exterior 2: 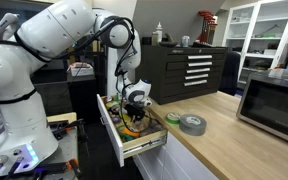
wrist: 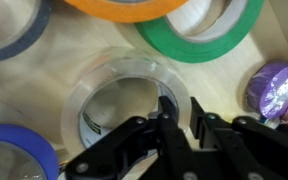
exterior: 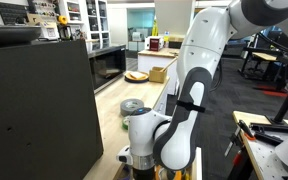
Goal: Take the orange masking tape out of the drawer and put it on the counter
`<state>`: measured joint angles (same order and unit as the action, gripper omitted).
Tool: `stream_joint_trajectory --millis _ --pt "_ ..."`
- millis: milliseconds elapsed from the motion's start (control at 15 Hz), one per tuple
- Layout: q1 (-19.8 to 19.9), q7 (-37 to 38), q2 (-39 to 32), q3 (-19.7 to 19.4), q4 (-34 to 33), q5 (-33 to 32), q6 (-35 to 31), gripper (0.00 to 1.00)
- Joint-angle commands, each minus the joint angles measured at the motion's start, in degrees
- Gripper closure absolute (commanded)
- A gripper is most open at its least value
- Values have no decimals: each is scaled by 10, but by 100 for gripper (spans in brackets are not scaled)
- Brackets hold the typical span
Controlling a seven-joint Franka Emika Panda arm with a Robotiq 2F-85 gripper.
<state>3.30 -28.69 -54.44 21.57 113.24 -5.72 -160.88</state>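
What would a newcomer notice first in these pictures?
The big white arm fills both exterior views, reaching down into the open drawer beside the counter. In the wrist view, its black hand hangs over a clear tape roll, with the orange masking tape and a green roll at the top edge.

The arm [exterior: 199, 70] and table [exterior 2: 224, 125] are seen from different sides in both exterior views; the drawer [wrist: 14, 92] is viewed closely from above at the wrist.
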Motion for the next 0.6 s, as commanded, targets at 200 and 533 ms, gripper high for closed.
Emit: stream_joint_trajectory --millis 200,533 --pt "5 4 28 9 11 -6 21 93" --pt "-4 22 79 21 38 2 29 93"
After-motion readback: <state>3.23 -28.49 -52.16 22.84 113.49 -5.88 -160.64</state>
